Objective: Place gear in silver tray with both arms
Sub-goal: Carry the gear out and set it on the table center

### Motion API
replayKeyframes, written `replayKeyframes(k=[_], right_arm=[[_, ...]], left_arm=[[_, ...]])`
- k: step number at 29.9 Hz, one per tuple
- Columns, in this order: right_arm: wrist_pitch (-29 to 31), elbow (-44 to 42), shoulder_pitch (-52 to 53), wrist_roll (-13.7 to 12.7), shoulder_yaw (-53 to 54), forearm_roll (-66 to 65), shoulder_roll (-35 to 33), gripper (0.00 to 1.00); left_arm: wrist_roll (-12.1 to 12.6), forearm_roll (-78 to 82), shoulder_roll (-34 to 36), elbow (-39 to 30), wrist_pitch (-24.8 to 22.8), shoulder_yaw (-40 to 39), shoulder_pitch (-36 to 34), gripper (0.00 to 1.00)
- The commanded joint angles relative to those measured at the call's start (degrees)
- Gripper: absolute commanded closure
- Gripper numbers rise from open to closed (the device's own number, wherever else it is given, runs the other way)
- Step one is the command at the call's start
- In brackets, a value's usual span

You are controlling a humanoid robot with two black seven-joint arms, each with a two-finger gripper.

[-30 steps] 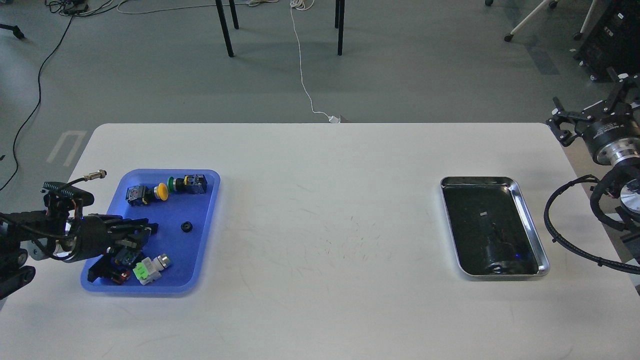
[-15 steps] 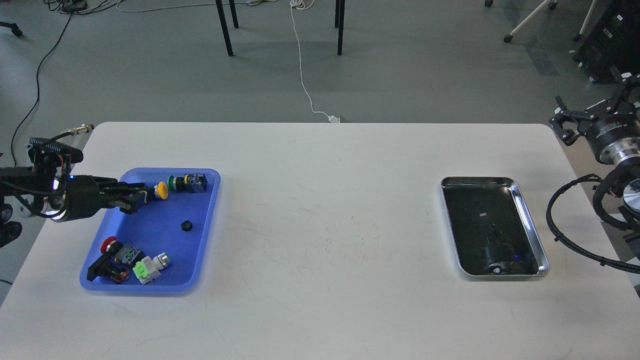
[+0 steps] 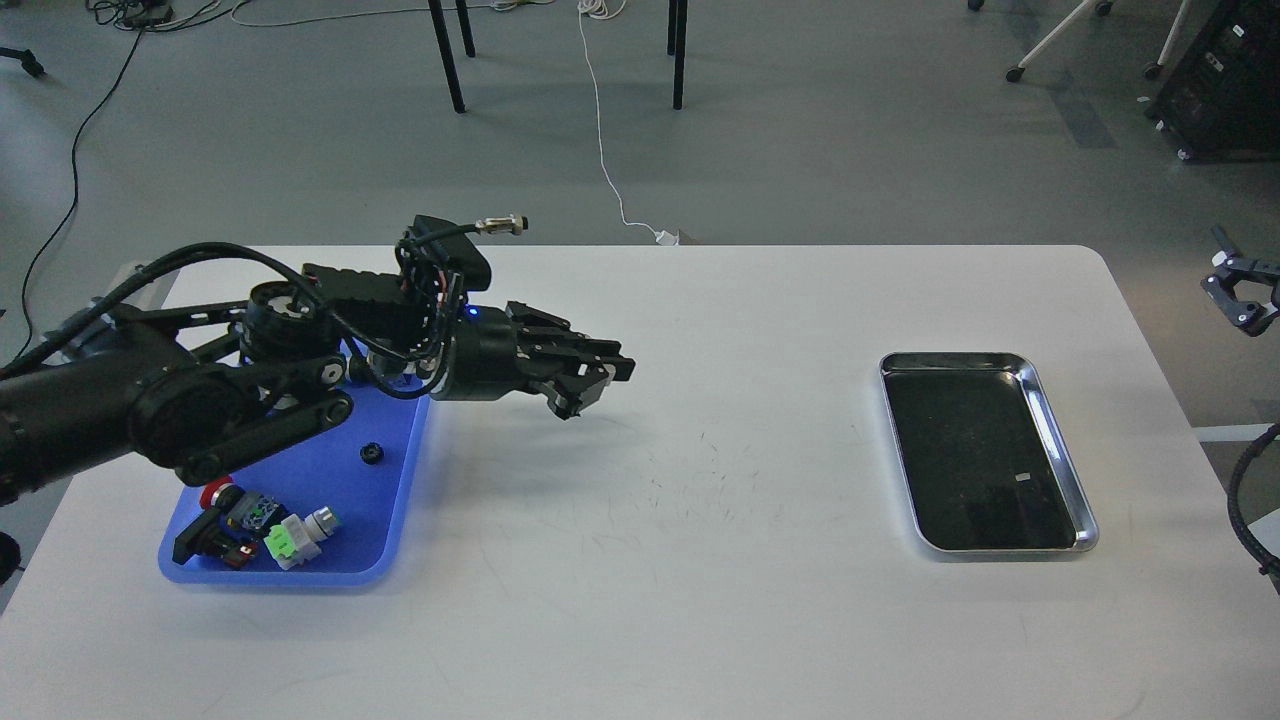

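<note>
Gear (image 3: 372, 452) lies loose in our blue tray (image 3: 390, 520) at nine o'clock, unheld. Our left claw (image 3: 590, 385) hovers past it, empty, whether its jaws are open, cannot tell; silver tray (image 3: 1060, 440) waits at three o'clock. Right claw (image 3: 1240, 295): cannot tell.

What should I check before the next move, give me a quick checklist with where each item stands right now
1. Gear location: the small black gear lies loose in the blue tray, not picked up. Not ok.
2. Left gripper: it is past the blue tray's right edge, above bare table, away from the gear. Not ok.
3. Left gripper load: it holds nothing; whether its jaws are open, cannot tell.
4. Silver tray: sits flat at the table's right side, nothing lying in it. Ok.
5. Right gripper: at the view's right edge, off the table, clear of the silver tray. Ok.
6. Path between trays: no objects in the way. Ok.
</note>
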Motion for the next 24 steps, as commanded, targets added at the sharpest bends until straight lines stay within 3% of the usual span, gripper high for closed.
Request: replayKeyframes(k=[1,7,12,18,24], right_arm=[[0.0,6.9,-4.1,0.1,-0.2,-0.3,-3.9,0.01],[0.0,8.2,-6.0,0.1,-0.3,-0.4,-4.8,0.01],[0.0,8.4,-6.2,0.1,-1.1,-2.3,-4.6,0.01],[0.0,8.9,-6.2,0.1,-1.1,-2.7,-3.3,0.01],[0.0,8.9,-6.1,0.1,-1.1,-2.8,-2.0,0.01]], left_arm=[[1.4,1.2,-8.2,3.5,-0.1,0.2,0.8,0.86],[2.4,1.3,-15.4,5.9,-0.1,0.3,3.9,0.86],[5.4,1.4,-17.2,7.0,-0.1,1.6,8.4,0.85],[7.4,2.5,-22.6,13.9,0.2,2.2,10.5,0.85],[7.9,6.5,-24.9,17.2,2.6,2.2,11.6,0.83]])
